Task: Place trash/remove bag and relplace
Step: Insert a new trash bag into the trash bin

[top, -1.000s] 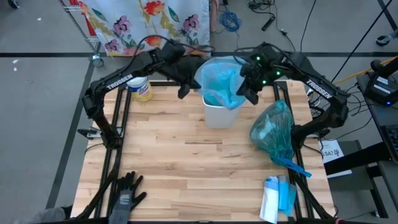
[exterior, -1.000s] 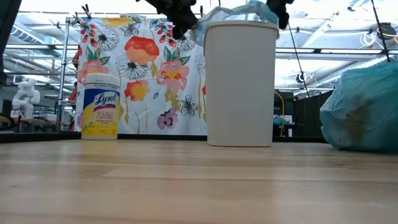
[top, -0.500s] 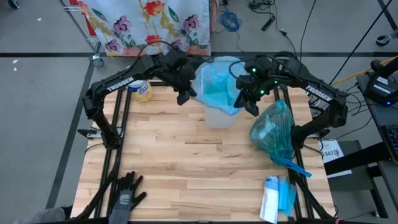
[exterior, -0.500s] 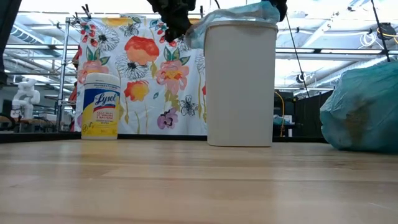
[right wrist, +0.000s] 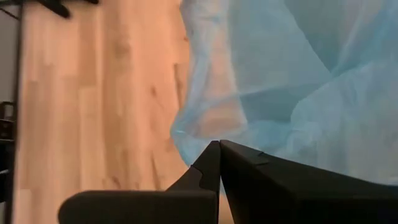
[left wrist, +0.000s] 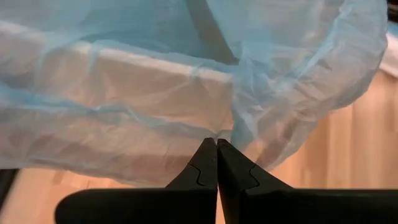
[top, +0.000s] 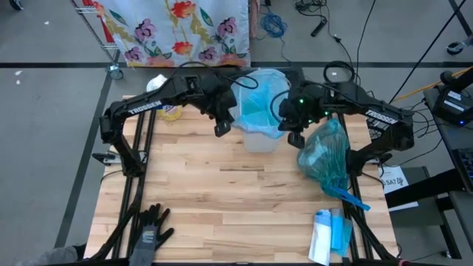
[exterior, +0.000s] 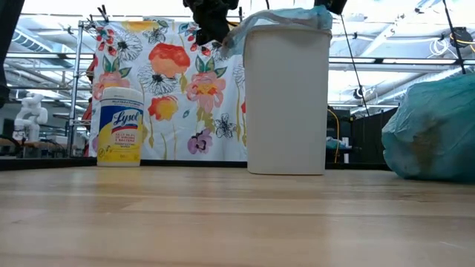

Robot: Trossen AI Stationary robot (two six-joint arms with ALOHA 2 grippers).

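A white bin [top: 260, 139] [exterior: 288, 104] stands upright at the table's far middle. A thin light blue bag [top: 257, 103] [exterior: 282, 16] is spread over its mouth and drapes over the rim. My left gripper [top: 221, 127] [left wrist: 216, 142] is beside the bin's left side, shut on the bag. My right gripper [top: 294, 137] [right wrist: 219, 144] is beside the bin's right side, also shut on the bag. A full teal bag [top: 324, 155] [exterior: 430, 130] lies on the table right of the bin. No loose trash shows. My left gripper pinches the blue bag's hanging film [left wrist: 225, 127] between both fingertips, outside the bin's left wall below the rim. The film runs from the fingers up over the rim, creased. My right gripper pinches the bag's loose edge [right wrist: 194, 138] between both fingertips, off the bin's right side.
A Lysol wipes tub [top: 168, 111] [exterior: 119, 126] stands at the far left, partly under my left arm. Black gloves [top: 151, 229] lie at the near left corner. A blue and white packet [top: 329, 235] lies near the right corner. Bare wood [top: 222, 192] fills the middle.
Both grippers have moved toward the table's near edge along the bin's sides, each still shut on the blue bag. The bag, bunched above the bin's far rim before, is now drawn out over the whole mouth and lies flatter on the rim.
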